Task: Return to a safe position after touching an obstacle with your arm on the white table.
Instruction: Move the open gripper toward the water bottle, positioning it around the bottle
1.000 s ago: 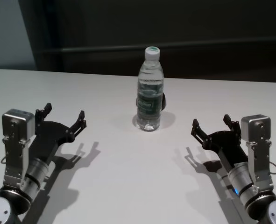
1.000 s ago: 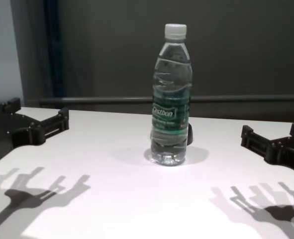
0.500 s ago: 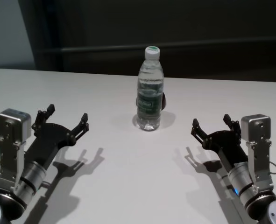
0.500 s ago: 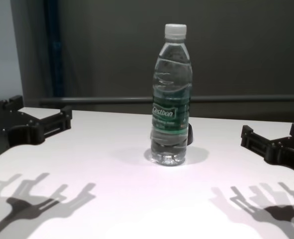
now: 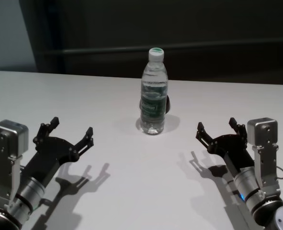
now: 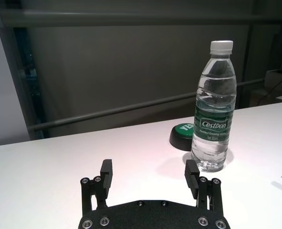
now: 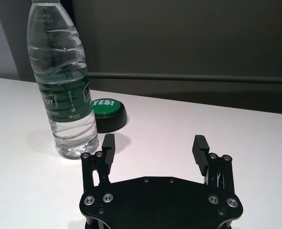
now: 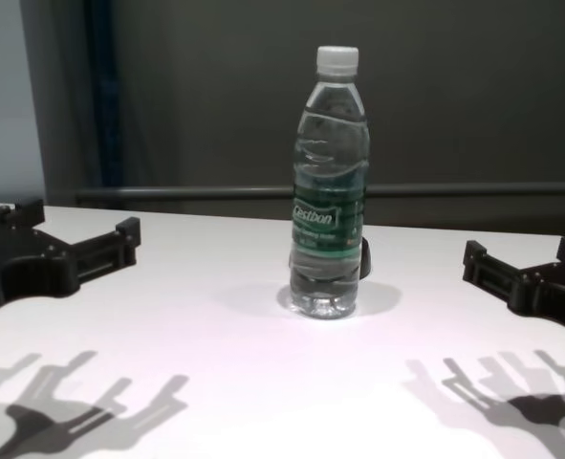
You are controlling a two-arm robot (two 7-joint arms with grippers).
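Water bottle [image 5: 153, 96] upright mid-table [image 5: 131, 191], white cap on, mostly full by the look, so likely moderately heavy yet tall and narrow-based: tippy under a side knock. Smooth thin plastic, probably slick and slightly yielding; best hold would be the labelled waist. Green-topped black button [image 7: 107, 113] just behind the bottle. Left pincer [image 5: 69, 136] wide, empty, well left of the bottle. Right pincer [image 5: 218, 130] wide, empty, well right of it
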